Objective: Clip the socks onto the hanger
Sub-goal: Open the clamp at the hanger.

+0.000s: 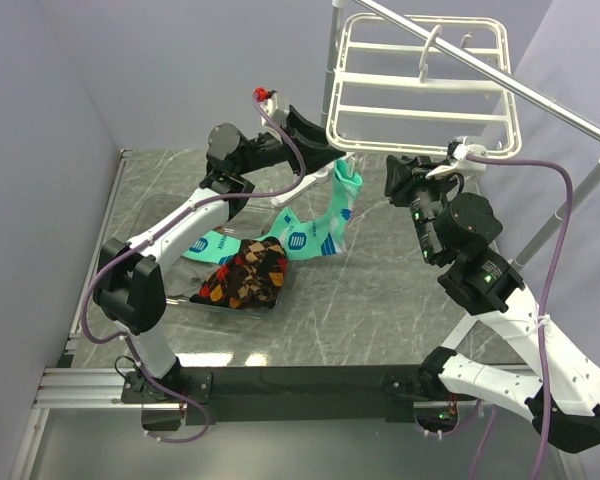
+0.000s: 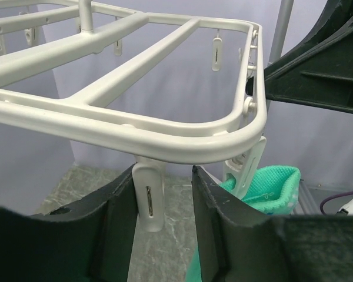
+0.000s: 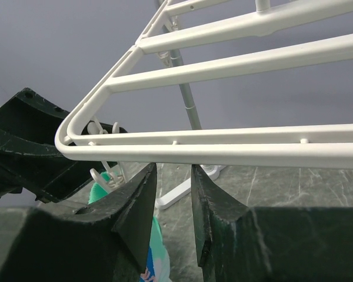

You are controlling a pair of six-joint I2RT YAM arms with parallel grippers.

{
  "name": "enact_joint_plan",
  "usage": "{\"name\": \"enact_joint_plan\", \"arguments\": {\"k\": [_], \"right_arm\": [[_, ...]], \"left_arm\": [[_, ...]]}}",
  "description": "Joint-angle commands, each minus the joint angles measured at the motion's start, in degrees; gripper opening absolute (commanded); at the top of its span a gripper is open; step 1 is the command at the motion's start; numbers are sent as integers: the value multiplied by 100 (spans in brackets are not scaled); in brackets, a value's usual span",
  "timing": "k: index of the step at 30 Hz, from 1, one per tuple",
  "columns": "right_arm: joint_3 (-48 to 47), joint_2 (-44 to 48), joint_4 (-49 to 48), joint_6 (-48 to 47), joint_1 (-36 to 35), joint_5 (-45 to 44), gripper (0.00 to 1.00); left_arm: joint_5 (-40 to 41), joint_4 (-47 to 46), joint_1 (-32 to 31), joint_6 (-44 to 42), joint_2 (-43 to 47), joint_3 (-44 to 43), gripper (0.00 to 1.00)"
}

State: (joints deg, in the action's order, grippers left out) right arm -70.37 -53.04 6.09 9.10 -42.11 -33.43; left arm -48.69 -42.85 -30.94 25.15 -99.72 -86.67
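Top external: mint-green sock hung clipped to hanger, argyle socks lay on worktop; left gripper, right gripper jaws apart.

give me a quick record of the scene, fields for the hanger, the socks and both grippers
hanger: white frame, hooked over the silver pole
hung: one mint-green sock, clipped at the frame's near-left corner in the top view
loose: second mint-green sock and argyle socks, lying low beside each other
left gripper: open, fingers on either side of a free clip
right gripper: open, just under the frame's rim, nothing between its fingers
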Motion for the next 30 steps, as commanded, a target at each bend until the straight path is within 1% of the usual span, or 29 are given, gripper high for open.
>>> {"name": "enact_joint_plan", "arguments": {"k": [1,3,8,12,14,16,18,19,21,22,24,26,30], "right_arm": [[-3,100,-152,21,62,3,37],[-12,100,-152,13,62,3,36],[14,127,-178,13,80,21,36],[-3,100,-160,30,97,38,35],[-12,83,-160,39,106,56,35],[-12,74,-160,48,115,56,34],[-12,74,-169,48,115,91,34],[-12,83,-169,56,115,91,34],[-21,74,-143,65,115,126,34],[-29,83,-134,65,115,144,34],[-73,83,-47,92,115,213,34],[-187,100,189,179,115,467,36],[-337,232,621,390,115,942,43]], "left_arm": [[17,-198,-26,-10,-12,-7,45],[8,-171,-26,-10,-73,-77,46],[26,-197,-26,-1,-74,36,53],[26,-312,-26,-10,-12,212,51],[-9,-294,-26,-10,14,195,46],[-18,-242,-26,-45,6,168,43],[-9,-250,-26,-45,23,186,31],[-9,-259,-26,-45,32,195,22],[-1,-346,-18,25,58,212,14],[26,-373,-26,51,93,256,8],[148,-408,-26,113,172,309,4],[482,-435,-70,44,391,545,1],[1220,-496,-298,-264,875,1169,1]]}}
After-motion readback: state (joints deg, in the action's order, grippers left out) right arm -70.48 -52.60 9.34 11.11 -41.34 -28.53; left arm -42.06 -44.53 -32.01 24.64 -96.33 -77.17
